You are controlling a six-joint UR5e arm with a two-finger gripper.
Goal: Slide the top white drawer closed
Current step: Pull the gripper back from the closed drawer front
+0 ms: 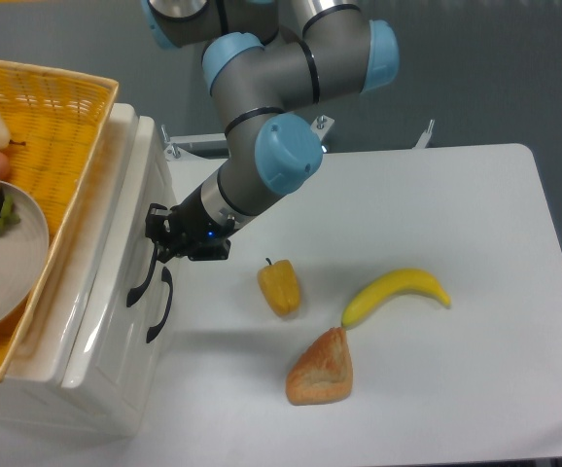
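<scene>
Camera view, arm: the UR5e arm (pixel 266 97), grey with light-blue joint caps, reaches down from the top of the frame toward the left.
Camera view, gripper: the black gripper (pixel 162 243) sits against the front panel of the top white drawer (pixel 116 292), right at the upper end of the curved black handle (pixel 151 292). A small blue light shows on the wrist behind it.
Pincer state: the fingers are nearly closed.
Top white drawer: it sits at the left of the table (pixel 437 224), under the yellow woven basket (pixel 52 136). Its front panel appears nearly flush with the white cabinet body, with almost none of its inside visible.
Basket contents: a grey plate (pixel 14 263) lies in the basket, bearing dark and green items cut off by the left edge; a white rounded item is at the upper left.
On the table: a yellow bell pepper (pixel 279 286) lies just right of the drawer front, apart from it. A banana (pixel 396 295) lies further right. A piece of bread (pixel 321 368) lies below and between them, close to the banana's left tip.
</scene>
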